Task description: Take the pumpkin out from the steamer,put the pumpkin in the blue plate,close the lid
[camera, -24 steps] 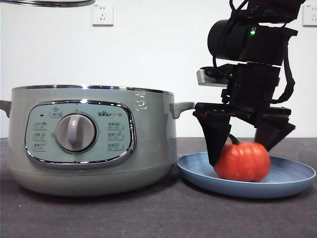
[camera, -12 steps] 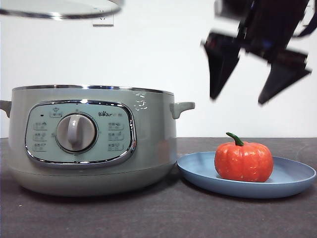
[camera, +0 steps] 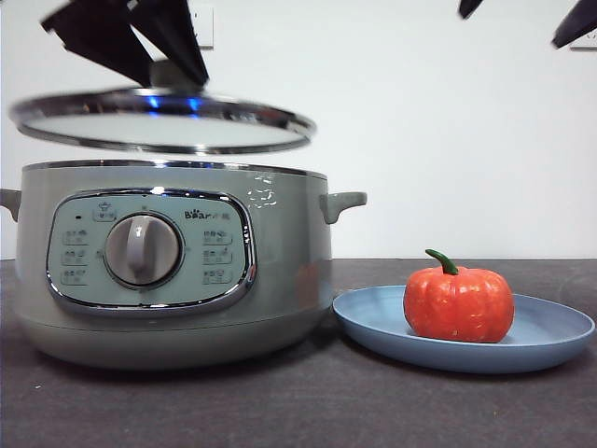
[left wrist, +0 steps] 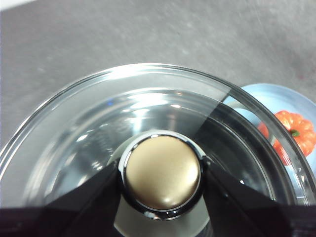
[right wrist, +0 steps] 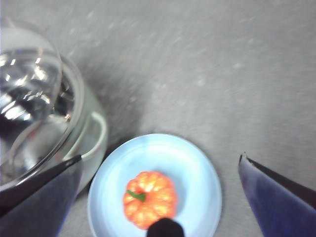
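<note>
The orange pumpkin [camera: 459,303] sits by itself in the blue plate [camera: 550,338], to the right of the pale green steamer [camera: 280,280]. My left gripper [camera: 166,67] is shut on the knob [left wrist: 162,173] of the glass lid [camera: 159,126] and holds the lid slightly tilted, a little above the steamer's open rim. High above the plate [right wrist: 197,165], my right gripper [right wrist: 160,158] is open and holds nothing, with the pumpkin [right wrist: 149,198] straight below it. Only its two dark tips [camera: 571,21] show in the front view's top right corner.
The steamer's side handle [camera: 343,202] sticks out toward the plate. Dark table surface [camera: 308,411] runs in front of both. A white wall with power sockets stands behind.
My right gripper let go of the pumpkin and rose to the top corner. The left gripper has brought the lid down from the top edge to just above the steamer.
</note>
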Robot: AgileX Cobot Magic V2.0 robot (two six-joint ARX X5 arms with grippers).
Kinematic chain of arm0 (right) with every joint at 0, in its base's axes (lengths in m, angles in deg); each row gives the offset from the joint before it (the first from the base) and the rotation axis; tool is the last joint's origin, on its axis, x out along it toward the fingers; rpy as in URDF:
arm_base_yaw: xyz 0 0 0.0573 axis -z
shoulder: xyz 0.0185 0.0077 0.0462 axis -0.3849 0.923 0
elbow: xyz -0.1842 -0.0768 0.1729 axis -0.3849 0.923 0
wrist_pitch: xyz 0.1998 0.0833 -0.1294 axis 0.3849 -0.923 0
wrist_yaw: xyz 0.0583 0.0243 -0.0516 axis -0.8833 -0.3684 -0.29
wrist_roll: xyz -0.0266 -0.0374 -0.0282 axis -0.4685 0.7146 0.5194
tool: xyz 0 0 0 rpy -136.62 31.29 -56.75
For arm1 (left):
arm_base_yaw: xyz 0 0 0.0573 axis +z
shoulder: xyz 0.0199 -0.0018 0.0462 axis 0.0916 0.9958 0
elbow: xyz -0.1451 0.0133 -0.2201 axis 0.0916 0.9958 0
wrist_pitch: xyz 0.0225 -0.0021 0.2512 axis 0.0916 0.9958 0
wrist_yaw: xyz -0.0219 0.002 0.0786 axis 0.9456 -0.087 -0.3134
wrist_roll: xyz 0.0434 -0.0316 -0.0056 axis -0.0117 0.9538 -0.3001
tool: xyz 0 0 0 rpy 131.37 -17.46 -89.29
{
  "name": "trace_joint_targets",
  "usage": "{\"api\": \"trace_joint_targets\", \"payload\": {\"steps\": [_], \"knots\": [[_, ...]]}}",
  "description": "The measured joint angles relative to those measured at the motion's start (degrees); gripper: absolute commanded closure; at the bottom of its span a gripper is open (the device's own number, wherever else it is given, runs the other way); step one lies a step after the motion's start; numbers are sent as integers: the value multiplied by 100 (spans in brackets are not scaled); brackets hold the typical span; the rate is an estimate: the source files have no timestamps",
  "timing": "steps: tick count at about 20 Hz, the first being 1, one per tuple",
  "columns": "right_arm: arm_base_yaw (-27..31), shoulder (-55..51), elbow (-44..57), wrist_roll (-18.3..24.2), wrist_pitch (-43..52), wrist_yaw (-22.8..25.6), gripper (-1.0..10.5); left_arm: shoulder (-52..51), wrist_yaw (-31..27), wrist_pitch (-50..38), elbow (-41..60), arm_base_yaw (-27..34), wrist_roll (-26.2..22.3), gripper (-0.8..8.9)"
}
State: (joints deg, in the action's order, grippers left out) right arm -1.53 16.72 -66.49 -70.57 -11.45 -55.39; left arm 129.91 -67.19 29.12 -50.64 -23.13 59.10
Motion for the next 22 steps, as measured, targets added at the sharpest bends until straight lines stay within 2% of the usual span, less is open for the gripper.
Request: {"api": "trace_joint_targets", "payload": {"steps": [7,12,16,22], "knots": [[308,-216,0,0,-286,22,384,374,31,52,0,-9,-4,819],[319,-216,0,0,-284,22,384,374,35,55,0,-9,-4,819],[319,-216,0,0,-284,22,384,383,291,103,0,-9,13,819],[319,-216,0,0,-286,20,384,385,225,105,0,-22,7,819]]}}
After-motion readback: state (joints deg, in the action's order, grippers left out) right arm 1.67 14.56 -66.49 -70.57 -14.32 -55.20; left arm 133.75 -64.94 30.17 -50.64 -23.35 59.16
